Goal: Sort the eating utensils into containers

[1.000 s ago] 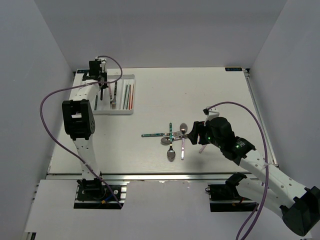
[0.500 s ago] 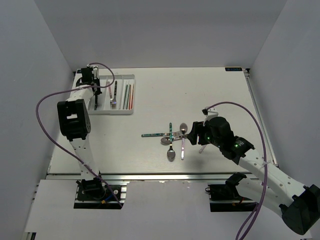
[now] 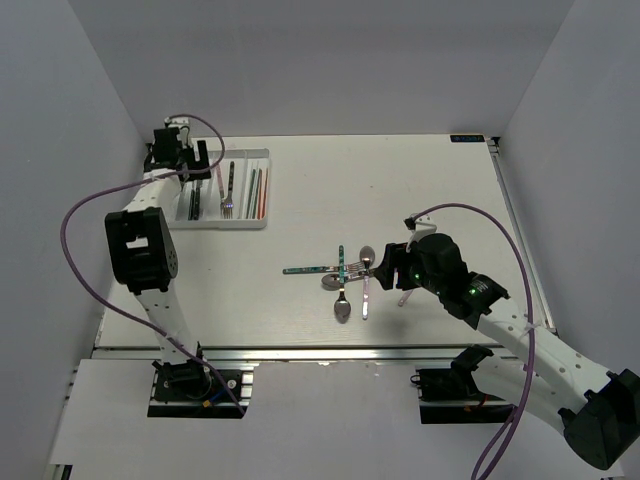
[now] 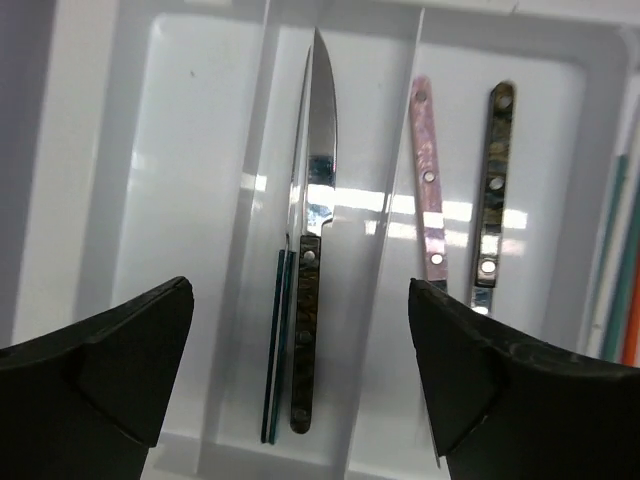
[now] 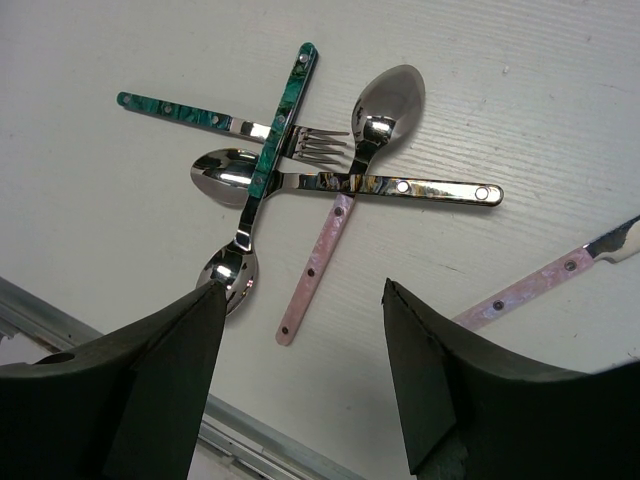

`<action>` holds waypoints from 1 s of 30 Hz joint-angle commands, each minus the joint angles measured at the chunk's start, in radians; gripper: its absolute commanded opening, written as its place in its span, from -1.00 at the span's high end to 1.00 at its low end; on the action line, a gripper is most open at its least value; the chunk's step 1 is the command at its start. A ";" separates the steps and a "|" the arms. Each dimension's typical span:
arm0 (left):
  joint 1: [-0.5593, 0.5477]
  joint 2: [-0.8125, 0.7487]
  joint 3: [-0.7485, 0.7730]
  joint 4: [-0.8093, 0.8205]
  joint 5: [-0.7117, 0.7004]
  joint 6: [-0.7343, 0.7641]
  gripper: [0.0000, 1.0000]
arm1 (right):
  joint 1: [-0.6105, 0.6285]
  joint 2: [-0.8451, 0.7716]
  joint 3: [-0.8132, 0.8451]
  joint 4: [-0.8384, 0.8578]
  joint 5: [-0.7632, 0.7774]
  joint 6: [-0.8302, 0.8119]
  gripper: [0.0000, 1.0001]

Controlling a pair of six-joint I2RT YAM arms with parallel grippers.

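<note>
Since the left pincer (image 4: 300, 290) has been drawn back toward the far-left corner of the tray (image 3: 245, 224), it is found wide open and empty. The dark-handled knife (image 4: 322, 130) is noted lying in a left-side compartment beside a teal-handled piece (image 4: 276, 340), so that placement is judged complete. A pink handle (image 4: 430, 190) and a dark handle (image 4: 492, 190) are recorded next door, with chopsticks (image 4: 620, 260) beyond. The right pincer (image 5: 302, 290), unmoved, is held open and empty over the crossed spoons and fork (image 5: 300, 170) on the counter (image 3: 400, 180), which are still unsorted.
</note>
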 commanded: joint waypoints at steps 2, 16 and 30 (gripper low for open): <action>-0.008 -0.201 0.054 0.015 0.014 -0.041 -0.96 | -0.004 -0.013 -0.002 0.024 0.021 -0.007 -0.40; -0.549 -0.330 -0.003 -0.353 -0.026 0.101 -0.80 | -0.002 -0.085 0.007 0.009 0.038 0.007 -0.38; -0.745 -0.592 -0.420 -0.182 -0.090 -0.245 -0.96 | -0.002 -0.053 0.002 -0.016 0.057 0.018 -0.45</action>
